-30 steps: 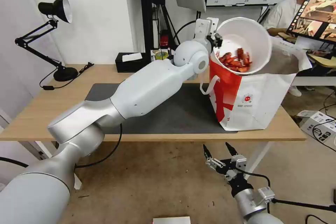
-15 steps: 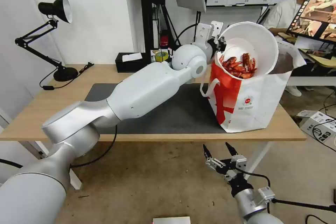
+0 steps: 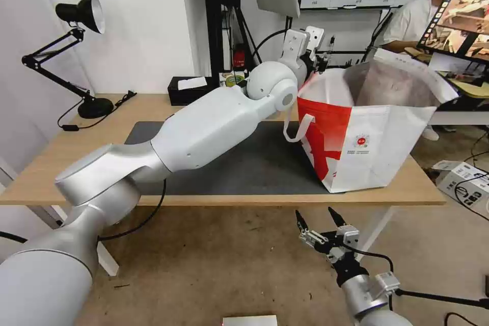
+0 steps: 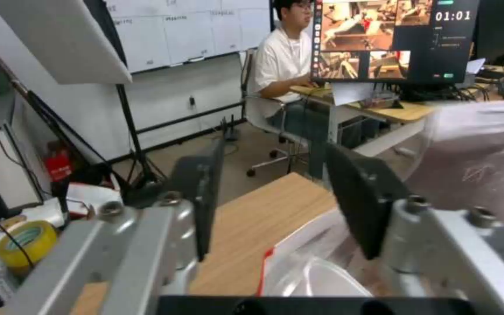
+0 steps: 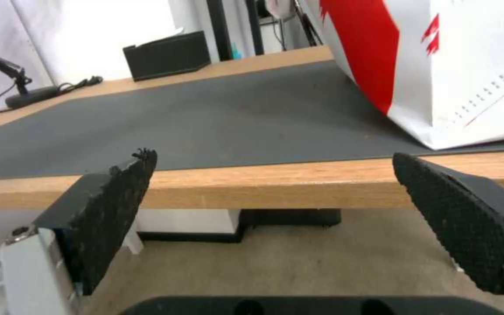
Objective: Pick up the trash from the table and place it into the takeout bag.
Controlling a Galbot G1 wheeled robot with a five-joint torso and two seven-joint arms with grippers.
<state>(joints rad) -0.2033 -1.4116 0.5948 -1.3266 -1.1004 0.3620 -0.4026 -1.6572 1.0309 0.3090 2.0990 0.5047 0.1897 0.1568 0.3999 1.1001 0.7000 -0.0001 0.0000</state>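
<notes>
Now your left hand [image 3: 321,56] sits just above the back rim of the takeout bag [image 3: 377,137], its fingers [image 4: 363,192] parted with nothing between them; a moment ago that same hand was tipping a white bowl of red shells over the bag's mouth, and the bowl is no longer in your grip or above the rim. From that I judge the bowl has dropped into the bag, though the bag's foil lining hides most of what lies inside. In the left wrist view you can make out one clear plastic tray [image 4: 316,280] down in the bag, below the hand. For the task, this looks like the last piece delivered: the dark mat [image 3: 244,163] beside the bag carries no scraps, and I count no loose trash on the surface [image 3: 76,163] around the bag. What you do have near the bag is one black tissue box [image 3: 191,90] behind the mat, which is not trash, and one desk lamp [image 3: 76,51] at the far end of the surface from the bag. One bag, standing upright at the mat's edge. Your right hand [image 3: 323,221] waits in front of the surface's front edge, spread wide and holding nothing.
</notes>
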